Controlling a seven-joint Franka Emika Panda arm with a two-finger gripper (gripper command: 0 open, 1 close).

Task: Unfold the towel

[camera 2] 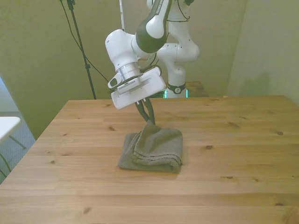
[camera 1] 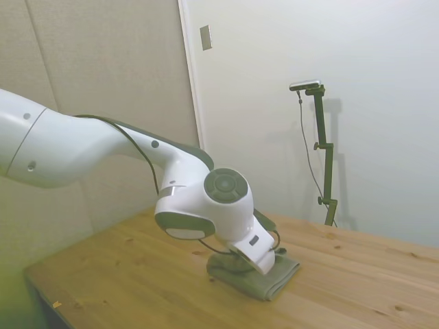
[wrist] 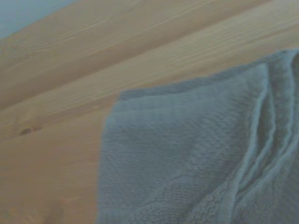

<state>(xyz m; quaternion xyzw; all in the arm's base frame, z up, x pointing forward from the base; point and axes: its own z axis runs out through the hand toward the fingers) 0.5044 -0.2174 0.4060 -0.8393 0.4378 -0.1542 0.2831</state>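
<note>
The gripper [camera 2: 150, 119] is pinched closed on the top layer of the towel [camera 2: 154, 149], holding a raised peak of cloth at the far edge of the bundle. The rest of the towel hangs and lies directly below the fingertips, resting folded on the wooden table [camera 2: 233, 177] and extending away from them toward the near edge. The fold line appears to run crosswise beneath the gripper, so the lifted layer probably needs to be carried up and across, away from the stacked bulk.
</note>
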